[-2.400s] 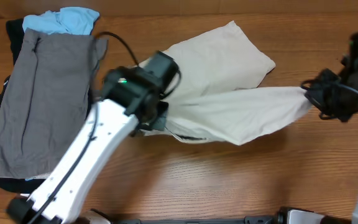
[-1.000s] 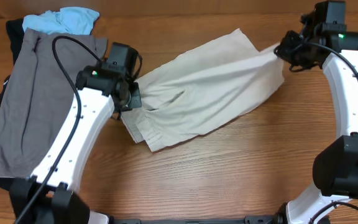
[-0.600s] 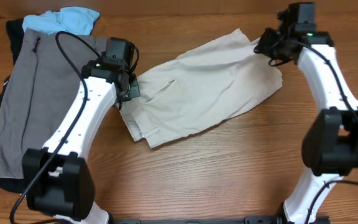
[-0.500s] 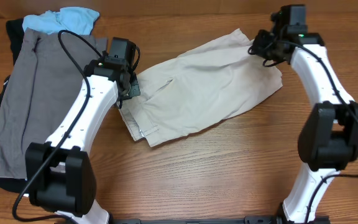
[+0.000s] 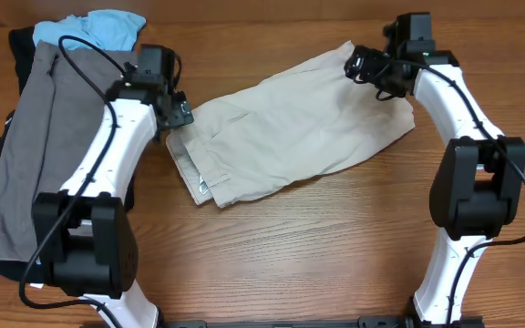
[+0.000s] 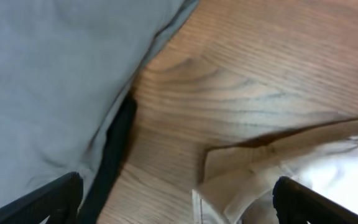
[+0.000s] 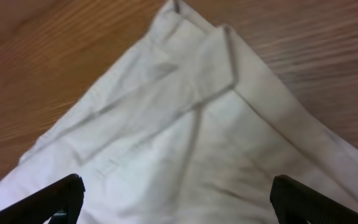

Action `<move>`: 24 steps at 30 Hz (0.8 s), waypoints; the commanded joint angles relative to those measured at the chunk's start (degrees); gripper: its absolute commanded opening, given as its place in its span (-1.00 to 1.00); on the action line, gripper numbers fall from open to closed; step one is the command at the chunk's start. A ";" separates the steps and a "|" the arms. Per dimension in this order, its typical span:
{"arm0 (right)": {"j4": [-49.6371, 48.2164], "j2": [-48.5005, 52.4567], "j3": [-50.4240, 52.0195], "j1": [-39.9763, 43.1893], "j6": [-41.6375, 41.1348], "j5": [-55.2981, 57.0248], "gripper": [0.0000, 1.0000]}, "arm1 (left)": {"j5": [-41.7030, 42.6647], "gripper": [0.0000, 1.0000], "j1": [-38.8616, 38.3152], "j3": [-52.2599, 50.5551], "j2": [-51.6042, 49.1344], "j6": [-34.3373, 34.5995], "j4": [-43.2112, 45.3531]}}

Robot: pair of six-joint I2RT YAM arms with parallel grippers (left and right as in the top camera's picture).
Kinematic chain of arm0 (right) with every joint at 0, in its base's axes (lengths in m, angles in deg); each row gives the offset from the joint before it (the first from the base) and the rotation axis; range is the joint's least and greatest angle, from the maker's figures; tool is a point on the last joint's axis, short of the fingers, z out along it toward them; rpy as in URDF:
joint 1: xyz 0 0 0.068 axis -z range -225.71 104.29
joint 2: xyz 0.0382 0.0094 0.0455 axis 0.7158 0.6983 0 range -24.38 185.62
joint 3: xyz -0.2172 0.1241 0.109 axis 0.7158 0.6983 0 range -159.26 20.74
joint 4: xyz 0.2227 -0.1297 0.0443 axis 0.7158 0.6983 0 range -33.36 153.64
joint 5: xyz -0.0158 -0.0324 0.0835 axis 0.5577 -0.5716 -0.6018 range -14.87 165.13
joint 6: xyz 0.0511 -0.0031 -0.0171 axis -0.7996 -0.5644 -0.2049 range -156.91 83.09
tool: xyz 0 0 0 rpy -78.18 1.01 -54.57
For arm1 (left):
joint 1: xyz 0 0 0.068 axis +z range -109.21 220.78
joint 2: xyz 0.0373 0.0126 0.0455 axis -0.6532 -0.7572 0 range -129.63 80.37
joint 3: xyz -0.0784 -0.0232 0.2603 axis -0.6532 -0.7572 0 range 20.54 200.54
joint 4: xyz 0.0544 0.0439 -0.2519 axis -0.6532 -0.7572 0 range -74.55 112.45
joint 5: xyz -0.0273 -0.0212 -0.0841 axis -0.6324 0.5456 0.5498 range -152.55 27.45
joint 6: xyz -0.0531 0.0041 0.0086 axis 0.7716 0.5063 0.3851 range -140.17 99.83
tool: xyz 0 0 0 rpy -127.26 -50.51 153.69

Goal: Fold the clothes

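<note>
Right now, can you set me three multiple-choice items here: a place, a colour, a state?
1. The grey garment lies:
A. on the beige shorts
B. on their left-arm side
C. on their right-arm side
2. The small garment behind it is:
A. red
B. light blue
C. green
3. Both arms' jaws are:
A. open, empty
B. shut on the shorts
C. one open, one shut
Answers: 1 B, it lies by the left arm, apart from the shorts; 2 B, plainly light blue; 3 A, each wrist view shows them spread wide, gripping nothing.
</note>
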 commanded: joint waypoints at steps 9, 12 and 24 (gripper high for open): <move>12.63 -4.28 -0.22 2.58 7.28 0.63 1.00 | 24.68 1.00 0.11 0.11 0.66 -6.01 -12.70; 13.49 -4.28 0.02 2.58 7.50 0.61 1.00 | 25.51 1.00 0.09 -4.09 0.66 -7.63 -11.96; 13.44 -4.28 0.02 2.58 7.48 0.59 1.00 | 28.00 1.00 -0.11 -16.59 0.63 -11.67 5.49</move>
